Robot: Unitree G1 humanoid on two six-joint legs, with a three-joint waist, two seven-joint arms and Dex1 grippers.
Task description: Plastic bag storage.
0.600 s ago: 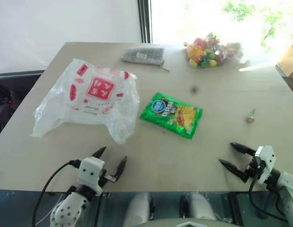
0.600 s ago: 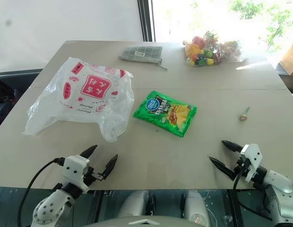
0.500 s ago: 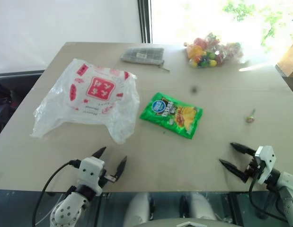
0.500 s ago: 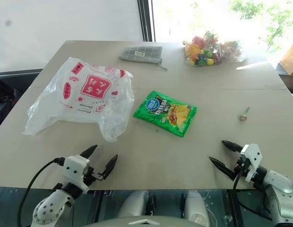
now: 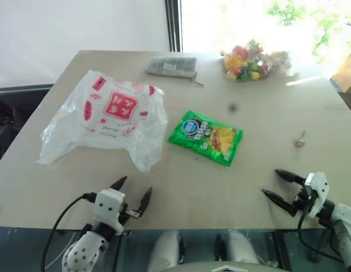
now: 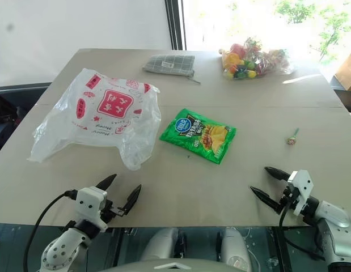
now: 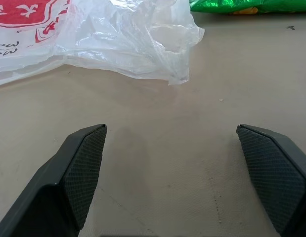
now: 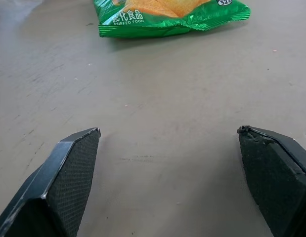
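Two robot grippers wait at the near edge of a pale beige surface [image 5: 266, 102]. The left gripper [image 5: 133, 196] hangs low over the near-left part, its two black fingers [image 7: 83, 163] spread wide apart with nothing between them. The right gripper [image 5: 283, 190] sits over the near-right corner, angled inward toward the middle, its fingers [image 8: 68, 182] likewise wide apart and holding nothing.

Just beyond the left gripper lies the plastic bag [image 5: 104, 119], a large crinkly translucent white carrier with a red square logo and red printed marks. It lies flat and loosely spread over the left half of the surface, one crumpled corner pointing back toward the left gripper without touching it; in the left wrist view bare surface separates the fingertips from that corner [image 7: 177, 74].

To the bag's right, close beside it but apart, a green snack packet [image 5: 205, 136] lies flat near the middle. Further right, well apart from the rest, rests a small lollipop [image 5: 300, 140].

Along the far edge, a grey checked pouch [image 5: 171, 66] lies beyond the bag, and a clear bag of colourful sweets [image 5: 253, 61] sits at the far right in bright window light.
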